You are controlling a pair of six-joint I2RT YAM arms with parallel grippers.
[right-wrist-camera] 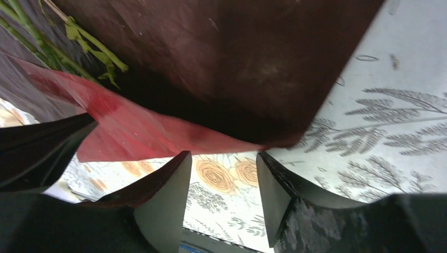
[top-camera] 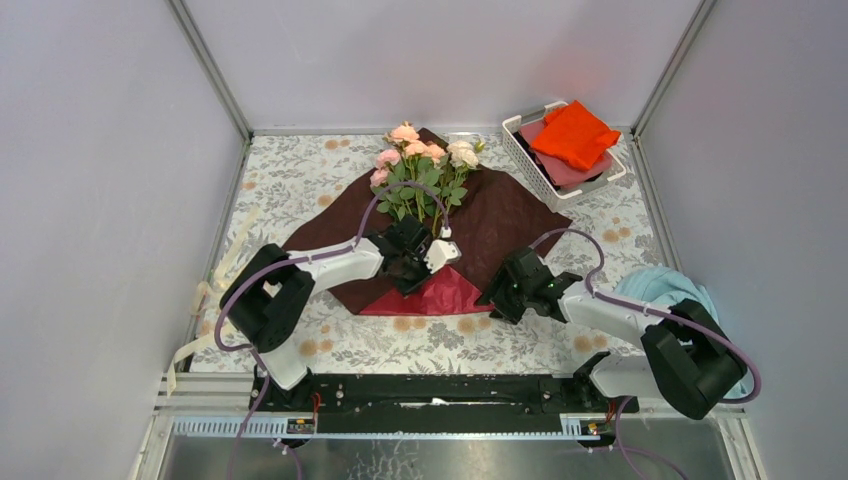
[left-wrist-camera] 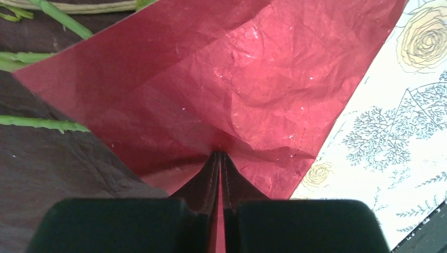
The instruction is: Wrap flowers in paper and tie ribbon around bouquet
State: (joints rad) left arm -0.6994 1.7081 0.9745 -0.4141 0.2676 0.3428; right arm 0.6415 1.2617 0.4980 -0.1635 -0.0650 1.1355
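Observation:
The flowers (top-camera: 420,165), pink, peach and cream roses, lie on the dark red paper (top-camera: 505,220) at the back of the table, with their stems (left-wrist-camera: 42,124) pointing toward me. The paper's near corner is folded up and shows a brighter red face (top-camera: 445,295). My left gripper (top-camera: 432,268) is shut, with its fingertips pressing on top of that fold. My right gripper (top-camera: 495,295) stands open just in front of the paper's edge (right-wrist-camera: 221,63), with nothing between its fingertips (right-wrist-camera: 224,158). The cream ribbon (top-camera: 215,290) lies along the table's left edge.
A white basket (top-camera: 520,150) at the back right holds an orange cloth (top-camera: 575,135) over a dull pink one. A light blue cloth (top-camera: 670,285) lies behind the right arm. A floral tablecloth (top-camera: 300,180) covers the table, and grey walls close three sides.

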